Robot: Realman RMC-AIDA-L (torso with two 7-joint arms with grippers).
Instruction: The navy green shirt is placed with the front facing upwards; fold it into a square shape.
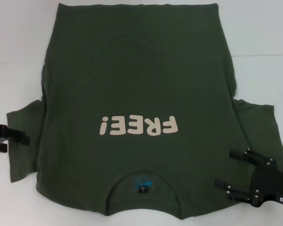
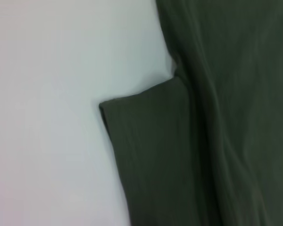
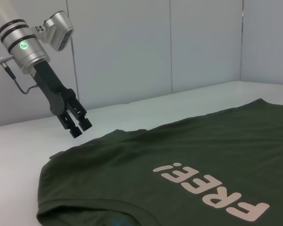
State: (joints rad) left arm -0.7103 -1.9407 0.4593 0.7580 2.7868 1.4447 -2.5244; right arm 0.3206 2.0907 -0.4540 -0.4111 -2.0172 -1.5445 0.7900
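The navy green shirt (image 1: 137,94) lies spread flat on the white table, front up. Its cream "FREE!" lettering (image 1: 138,125) reads upside down to me, and the collar with a blue label (image 1: 142,183) is at the near edge. My left gripper (image 1: 12,141) hovers open at the outer edge of the left sleeve (image 1: 23,141), holding nothing; the right wrist view shows it (image 3: 81,127) just above the cloth. My right gripper (image 1: 224,168) stands open over the shirt near the right sleeve (image 1: 259,127), empty. The left wrist view shows only the sleeve (image 2: 151,141), part of the shirt body and the table.
The white table (image 1: 19,47) surrounds the shirt on the left, right and far sides. Grey wall panels (image 3: 132,47) stand behind the table's far edge. Small creases run down both sides of the shirt body.
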